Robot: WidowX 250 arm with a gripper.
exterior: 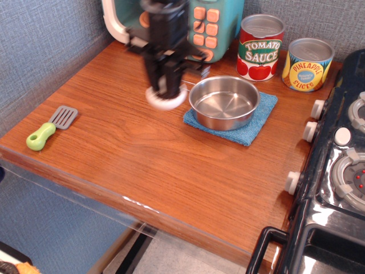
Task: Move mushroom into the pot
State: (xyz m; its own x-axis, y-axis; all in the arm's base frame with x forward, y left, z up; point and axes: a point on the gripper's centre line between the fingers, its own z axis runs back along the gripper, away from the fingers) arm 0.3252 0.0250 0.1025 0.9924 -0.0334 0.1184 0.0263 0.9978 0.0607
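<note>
- The claw (165, 91) is showing blurred; its fingers are pinching together on the mushroom (166, 99), which is hanging as a white disc at the fingertips.
- The mushroom is sitting in the air, clear of the worktop (148, 154), just to the left of the pot (224, 103) and near its rim, not over the bowl yet.
- Judgement: the pick-up part is looking done; the carry is partway. Remaining: bringing the mushroom over the pot's opening, lowering, letting go.
- The pot is standing empty on a blue cloth (251, 127); its wire handle is mostly hiding behind the arm.
- Writing: the red can (260, 47) is reading "TOMATO SAUCE"; the yellow can (308, 64) is reading "PINEAPPLE SLICES", with smaller print between the two words too small to read.
- The teal toy microwave (211, 25) is showing orange buttons; no legible marks.
- A green-handled spatula (50, 128) is lying near the worktop's left edge, well apart from the action.
</note>
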